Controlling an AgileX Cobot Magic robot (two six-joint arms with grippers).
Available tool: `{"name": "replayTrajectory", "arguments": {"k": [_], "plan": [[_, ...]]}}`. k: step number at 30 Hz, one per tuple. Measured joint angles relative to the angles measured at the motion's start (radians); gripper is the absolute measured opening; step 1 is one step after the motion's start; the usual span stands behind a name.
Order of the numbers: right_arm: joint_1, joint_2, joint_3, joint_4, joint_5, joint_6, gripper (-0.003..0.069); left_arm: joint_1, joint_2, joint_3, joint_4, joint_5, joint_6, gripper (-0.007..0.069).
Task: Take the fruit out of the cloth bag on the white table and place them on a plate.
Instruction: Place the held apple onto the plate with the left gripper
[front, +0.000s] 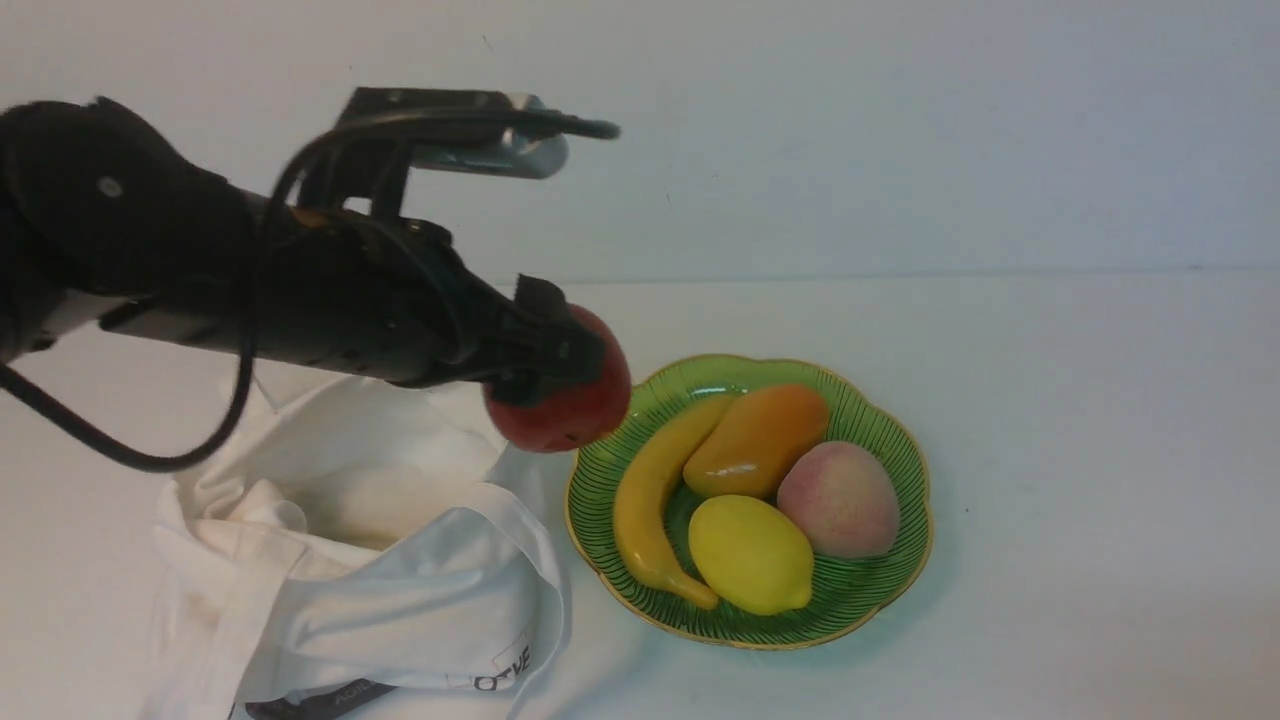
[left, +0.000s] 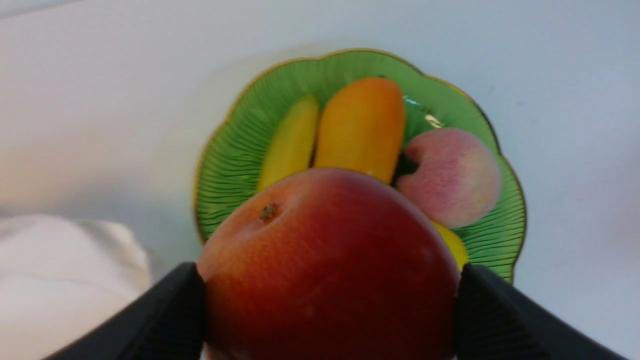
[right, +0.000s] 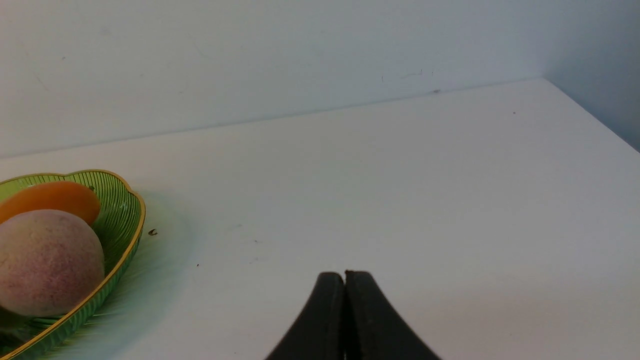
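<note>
Plain white tabletop (front: 1100, 560) is running back to a pale wall. Toward the near left corner the cloth bag (front: 400, 560) is lying slumped and open-mouthed, and no fruit is showing inside it from the front view. Above the bag the left arm is reaching rightward, and the left claw (front: 562, 362) is pinching the red apple (front: 575, 415) from both sides, its black fingers (left: 170, 315) pressing against the apple's flanks in the left wrist view. The apple is hanging clear of the tabletop, over the gap between the bag and the plate's left rim. Just to the right, the green plate (front: 890, 430) is resting near the middle of the tabletop. It is already carrying a banana (front: 645, 500) along its left side, a mango (front: 757, 440), a lemon (front: 750, 553) toward the near edge and a peach (front: 840, 498) on the right. The plate is therefore lying straight ahead of the left claw, to the right and lower, and that arm is much the nearer one. What is remaining is probably a short carry rightward and a descent into whatever room the crowded dish is leaving, where the round apple could be rolling off its neighbours. Farther right, the right claw (right: 345, 310) is hanging pressed together and empty over the tabletop beyond the plate's right rim.
</note>
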Motion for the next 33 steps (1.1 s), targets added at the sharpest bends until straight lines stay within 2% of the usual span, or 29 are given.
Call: {"name": "replayTrajectory", "arguments": {"k": [7,13,23,31,33], "plan": [[0.000,0.000,0.000,0.000,0.000,0.000,-0.0015,-0.114,0.137,-0.032,-0.047,-0.131,0.000,0.0580],[0.000,0.000,0.000,0.000,0.000,0.000,-0.0015,-0.115,0.275,-0.110,-0.046,-0.181,-0.001,0.0580],[0.000,0.000,0.000,0.000,0.000,0.001,-0.0015,-0.112,0.400,-0.120,-0.048,-0.213,-0.008,0.0580],[0.000,0.000,0.000,0.000,0.000,0.001,-0.0015,-0.112,0.413,-0.122,-0.051,-0.213,-0.012,0.0582],[0.000,0.000,0.000,0.000,0.000,0.001,-0.0015,-0.112,0.413,-0.122,-0.051,-0.213,-0.012,0.0609]]}}
